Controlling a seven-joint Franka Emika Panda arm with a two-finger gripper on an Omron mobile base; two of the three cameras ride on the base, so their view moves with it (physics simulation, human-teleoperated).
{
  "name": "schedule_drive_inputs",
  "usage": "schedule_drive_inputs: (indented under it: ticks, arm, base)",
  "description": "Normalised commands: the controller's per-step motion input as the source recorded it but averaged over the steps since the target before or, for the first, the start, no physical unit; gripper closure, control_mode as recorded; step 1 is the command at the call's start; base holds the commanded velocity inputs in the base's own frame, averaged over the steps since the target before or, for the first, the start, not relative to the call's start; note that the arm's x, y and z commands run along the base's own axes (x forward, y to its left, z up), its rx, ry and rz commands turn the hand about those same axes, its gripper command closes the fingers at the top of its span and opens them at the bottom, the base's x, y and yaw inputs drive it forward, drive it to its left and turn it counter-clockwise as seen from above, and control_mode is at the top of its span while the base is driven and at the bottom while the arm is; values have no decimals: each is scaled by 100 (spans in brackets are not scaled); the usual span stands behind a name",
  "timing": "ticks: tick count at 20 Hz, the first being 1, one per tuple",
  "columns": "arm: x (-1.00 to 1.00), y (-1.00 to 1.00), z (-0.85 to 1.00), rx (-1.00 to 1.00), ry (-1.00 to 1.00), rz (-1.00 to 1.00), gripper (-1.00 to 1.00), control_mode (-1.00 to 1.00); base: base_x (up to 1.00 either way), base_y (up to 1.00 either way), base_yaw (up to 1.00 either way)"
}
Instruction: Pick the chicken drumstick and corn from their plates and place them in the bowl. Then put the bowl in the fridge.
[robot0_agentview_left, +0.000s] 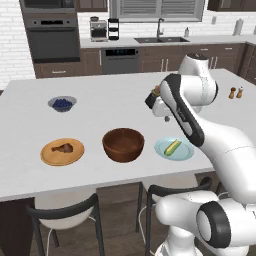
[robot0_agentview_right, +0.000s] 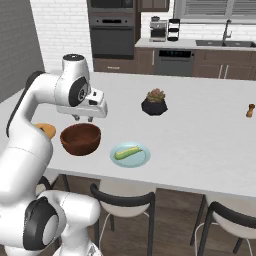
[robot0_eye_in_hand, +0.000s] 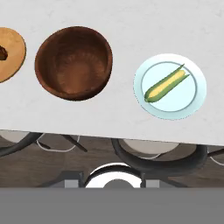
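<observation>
The dark wooden bowl (robot0_agentview_left: 123, 144) (robot0_agentview_right: 80, 139) (robot0_eye_in_hand: 73, 62) stands empty near the counter's front edge. Left of it, the chicken drumstick (robot0_agentview_left: 62, 147) lies on the tan wooden plate (robot0_agentview_left: 47, 156) (robot0_eye_in_hand: 13, 57). To the bowl's right, the corn (robot0_agentview_left: 173, 147) (robot0_agentview_right: 126, 152) (robot0_eye_in_hand: 167, 84) rests on the pale blue-green plate (robot0_agentview_left: 162, 150) (robot0_agentview_right: 142, 157) (robot0_eye_in_hand: 192, 100). My gripper (robot0_agentview_left: 166, 119) (robot0_agentview_right: 84, 119) hangs above the counter between the bowl and the corn plate, pointing down, fingers apart with nothing between them. The fridge is out of view.
A small grey bowl of blueberries (robot0_agentview_left: 62, 103) sits at the back left. A dark potted plant (robot0_agentview_right: 154, 103) and two shakers (robot0_agentview_left: 235, 92) stand farther back on the right. Black stools (robot0_agentview_left: 65, 215) (robot0_agentview_right: 122, 200) are tucked under the counter's front edge.
</observation>
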Motion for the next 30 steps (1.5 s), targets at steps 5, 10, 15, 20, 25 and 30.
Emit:
schedule_drive_inputs:
  ticks: [5,10,15,20,25,30]
  arm:
    - [0,0,-10,-4,0,0,-100,-100]
    - [0,-24,-30,-2,2,-9,-100,-100]
    - [16,-55,-52,-5,2,-28,-100,-100]
    - [56,-43,-51,-1,1,-33,-100,-100]
    - [97,-2,-65,-1,5,-37,-100,-100]
    - [95,-6,-42,2,12,-18,-100,-100]
  base:
    - [0,0,0]
    - [0,0,0]
    - [0,0,0]
    - [0,0,0]
    - [0,0,0]
    - [0,0,0]
